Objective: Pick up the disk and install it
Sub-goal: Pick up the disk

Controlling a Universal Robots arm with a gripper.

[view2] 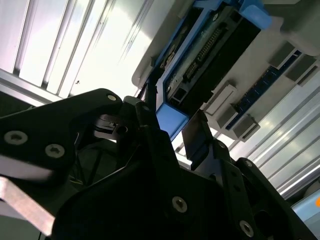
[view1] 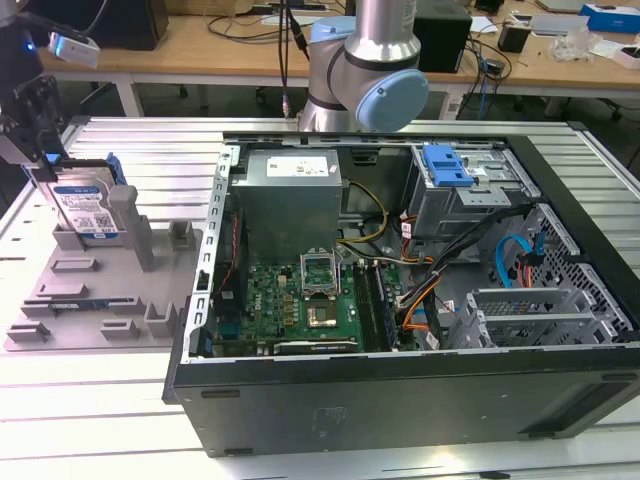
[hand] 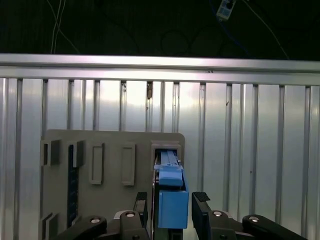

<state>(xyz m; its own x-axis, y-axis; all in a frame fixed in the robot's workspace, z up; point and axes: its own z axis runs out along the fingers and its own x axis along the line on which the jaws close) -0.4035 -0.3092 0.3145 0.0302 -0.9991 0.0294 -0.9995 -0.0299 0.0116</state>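
At the exterior view's left, my gripper [view1: 40,150] straddled the disk [view1: 85,208] standing upright in the grey fixture [view1: 100,300]; jaws apart, unclamped. Risk: closing off-centre could tilt it, jamming the slot.

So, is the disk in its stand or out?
In: the disk stands upright in the grey stand, with the open tool straddling its blue edge.

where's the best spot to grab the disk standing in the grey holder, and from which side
Likely its free top edge, from straight above, pinching across the two flat faces. The disk stands on edge in the grey holder, bottom slotted in, leaving mainly the top free. The gripper straddles its blue rail.
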